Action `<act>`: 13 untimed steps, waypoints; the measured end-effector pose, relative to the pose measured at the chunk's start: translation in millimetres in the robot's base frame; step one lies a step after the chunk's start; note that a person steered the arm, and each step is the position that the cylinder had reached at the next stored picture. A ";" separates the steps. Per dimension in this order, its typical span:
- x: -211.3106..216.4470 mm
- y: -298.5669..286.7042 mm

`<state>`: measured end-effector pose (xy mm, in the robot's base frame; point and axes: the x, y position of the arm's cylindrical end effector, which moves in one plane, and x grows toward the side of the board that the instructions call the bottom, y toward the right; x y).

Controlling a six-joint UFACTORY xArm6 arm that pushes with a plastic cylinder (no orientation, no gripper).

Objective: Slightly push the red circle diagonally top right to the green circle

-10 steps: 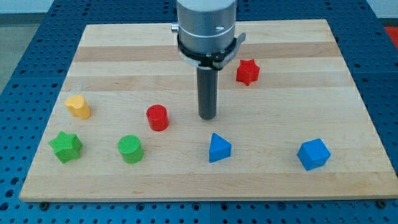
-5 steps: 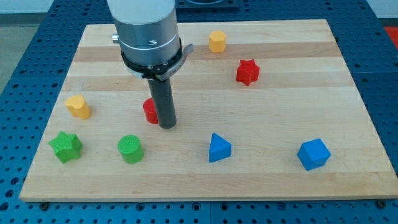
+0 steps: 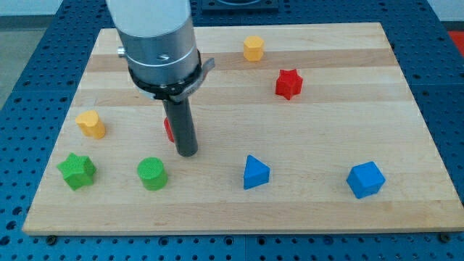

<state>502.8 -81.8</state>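
Observation:
The red circle lies left of the board's middle, mostly hidden behind my rod; only its left edge shows. My tip rests on the board against the red circle's lower right side. The green circle lies below and to the left of my tip, apart from it, near the view's bottom.
A green star and a yellow block lie at the left. A blue triangle and a blue block lie at the bottom right. A red star and a yellow hexagon lie at the top.
My rod has moved left and down, from right of the red circle to its lower right side, and now covers most of it. The red circle has shifted slightly left.

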 end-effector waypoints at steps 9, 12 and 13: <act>-55.3 5.4; -53.9 9.5; -63.3 18.0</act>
<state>439.5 -63.8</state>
